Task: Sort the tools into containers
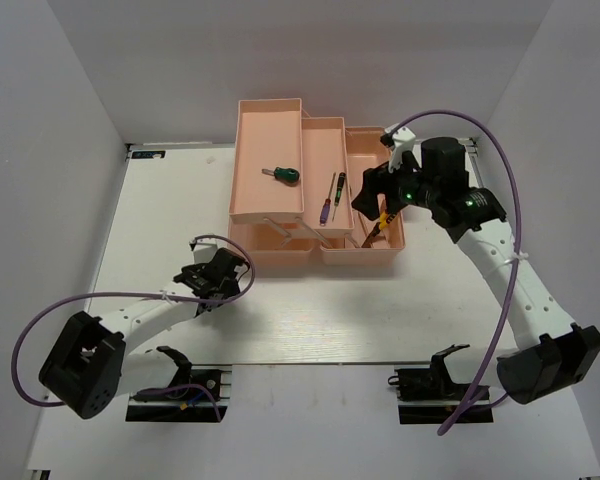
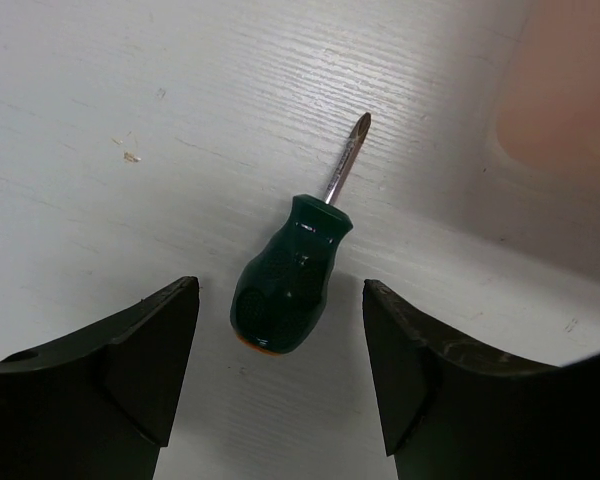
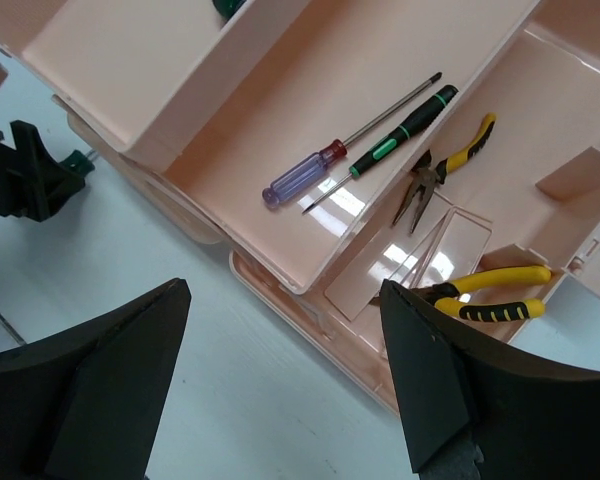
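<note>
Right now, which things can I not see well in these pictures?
Stubby screwdriver on the table: top view, hidden under the left arm.
Upper pliers: top view, mostly covered by the right arm.
Lower pliers: right wrist view, tips behind a jaw.
Toolbox: left wrist view, blurred, cut by the edge.

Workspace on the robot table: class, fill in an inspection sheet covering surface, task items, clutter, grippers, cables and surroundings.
Surface: white table.
Job's things: pink toolbox open at the far side; stubby green screwdriver in its left tray; purple-handled screwdriver and dark green-handled screwdriver side by side in the middle tray; yellow-handled pliers and a second pair in the right part; orange-ended stubby screwdriver on the table.
Clutter: nothing seen.
Grippers: left gripper open, fingers either side of the orange-ended stubby screwdriver, not touching; right gripper open above the toolbox, holding nothing.
Cables: left purple cable and right purple cable loop off the arms.
Surroundings: white walls.
</note>
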### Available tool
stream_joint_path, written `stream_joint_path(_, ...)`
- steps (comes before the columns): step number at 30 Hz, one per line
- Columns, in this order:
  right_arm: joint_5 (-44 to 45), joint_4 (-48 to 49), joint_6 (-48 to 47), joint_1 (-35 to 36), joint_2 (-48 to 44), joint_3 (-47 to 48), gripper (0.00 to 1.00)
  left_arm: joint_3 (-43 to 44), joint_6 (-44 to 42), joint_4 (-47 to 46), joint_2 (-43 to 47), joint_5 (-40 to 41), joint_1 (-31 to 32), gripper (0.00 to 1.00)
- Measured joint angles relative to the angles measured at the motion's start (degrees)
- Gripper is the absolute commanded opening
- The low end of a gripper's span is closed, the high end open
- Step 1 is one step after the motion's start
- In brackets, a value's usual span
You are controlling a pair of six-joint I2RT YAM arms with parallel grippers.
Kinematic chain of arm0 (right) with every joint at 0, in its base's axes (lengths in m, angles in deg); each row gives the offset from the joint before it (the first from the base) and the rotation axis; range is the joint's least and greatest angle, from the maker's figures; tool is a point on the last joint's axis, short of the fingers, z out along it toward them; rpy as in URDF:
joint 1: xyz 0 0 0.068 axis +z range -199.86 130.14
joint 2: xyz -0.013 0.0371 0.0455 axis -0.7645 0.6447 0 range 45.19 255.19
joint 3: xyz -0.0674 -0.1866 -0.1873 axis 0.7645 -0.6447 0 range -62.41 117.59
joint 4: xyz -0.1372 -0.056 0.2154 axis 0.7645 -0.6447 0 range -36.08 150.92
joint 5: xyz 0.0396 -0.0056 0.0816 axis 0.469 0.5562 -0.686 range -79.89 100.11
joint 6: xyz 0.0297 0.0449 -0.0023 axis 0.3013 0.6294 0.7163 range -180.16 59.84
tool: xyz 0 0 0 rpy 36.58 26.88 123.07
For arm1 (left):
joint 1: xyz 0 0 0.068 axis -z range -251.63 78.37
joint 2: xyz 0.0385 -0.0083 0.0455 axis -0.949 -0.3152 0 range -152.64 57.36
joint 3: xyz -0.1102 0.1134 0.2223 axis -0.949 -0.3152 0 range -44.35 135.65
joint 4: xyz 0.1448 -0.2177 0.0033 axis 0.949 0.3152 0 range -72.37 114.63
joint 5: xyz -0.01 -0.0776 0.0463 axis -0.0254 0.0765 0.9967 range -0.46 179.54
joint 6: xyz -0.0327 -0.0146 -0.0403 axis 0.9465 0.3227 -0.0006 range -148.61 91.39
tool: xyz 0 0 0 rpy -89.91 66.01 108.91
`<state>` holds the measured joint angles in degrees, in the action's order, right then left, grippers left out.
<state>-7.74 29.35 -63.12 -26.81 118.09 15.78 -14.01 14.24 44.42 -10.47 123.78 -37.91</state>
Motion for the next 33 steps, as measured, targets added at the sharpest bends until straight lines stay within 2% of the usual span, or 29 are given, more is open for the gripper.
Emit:
stream_joint_path(5,-2.9,0.0,2.0,-2.2,-1.1,0.0,0.83,0.2,0.0,0.1,-3.0,-1.0,-0.9,0.77)
stream_joint_path(10,-5.5,0.0,4.0,-3.7,-1.2,0.0,0.83,2.4,0.0,0.1,-7.0,-1.5,-1.7,0.71)
stream_joint_path(11,-6.0,0.0,4.2,-4.0,-1.2,0.0,0.83,2.7,0.0,0.1,-7.4,-1.6,-1.8,0.64)
stream_joint_path(13,-6.7,0.0,4.5,-4.5,-1.4,0.0,0.83,2.8,0.0,-0.1,-7.7,-1.7,-1.9,0.58)
stream_joint_path(14,-7.0,0.0,4.6,-4.7,-1.6,0.0,0.83,2.8,-0.2,0.0,-7.7,-1.9,-1.9,0.49)
stream_joint_path(16,-7.7,0.0,4.9,-5.2,-2.2,-0.1,0.83,2.8,-0.3,0.0,-7.7,-2.1,-2.0,0.37)
stream_joint_path(17,-8.1,0.0,5.0,-5.4,-2.6,-0.3,0.83,2.9,-0.5,0.1,-7.7,-2.1,-2.0,0.26)
stream_joint_path(21,-9.1,0.2,5.2,-6.3,-4.5,-2.0,0.85,2.9,-0.6,0.7,-7.1,-2.6,-2.1,0.07)
stream_joint_path(23,-9.6,0.3,5.3,-6.8,-4.9,-3.0,0.9,2.8,-0.4,2.0,-5.6,-3.3,-2.0,0.0)
stream_joint_path(24,-9.8,0.3,5.0,-7.0,-5.0,-3.9,0.9,2.8,-0.2,2.8,-4.1,-3.6,-2.0,0.0)
stream_joint_path(25,-9.9,0.3,5.0,-7.1,-5.0,-4.3,0.87,2.7,0.1,3.6,-2.1,-3.7,-2.0,0.0)
stream_joint_path(29,-10.7,0.5,3.9,-7.8,-5.0,-7.6,0.64,2.5,1.7,6.8,10.2,-3.8,-1.4,0.0)
stream_joint_path(30,-10.8,0.5,3.7,-8.0,-5.0,-8.3,0.49,2.5,2.1,7.7,13.8,-3.7,-1.3,0.0)
stream_joint_path(32,-11.3,0.6,3.7,-8.4,-5.0,-9.9,0.33,2.7,2.8,9.5,19.8,-3.5,-1.3,0.0)
stream_joint_path(33,-11.5,0.8,3.5,-8.6,-5.0,-10.6,0.14,2.9,3.1,10.6,22.4,-3.5,-1.3,0.0)
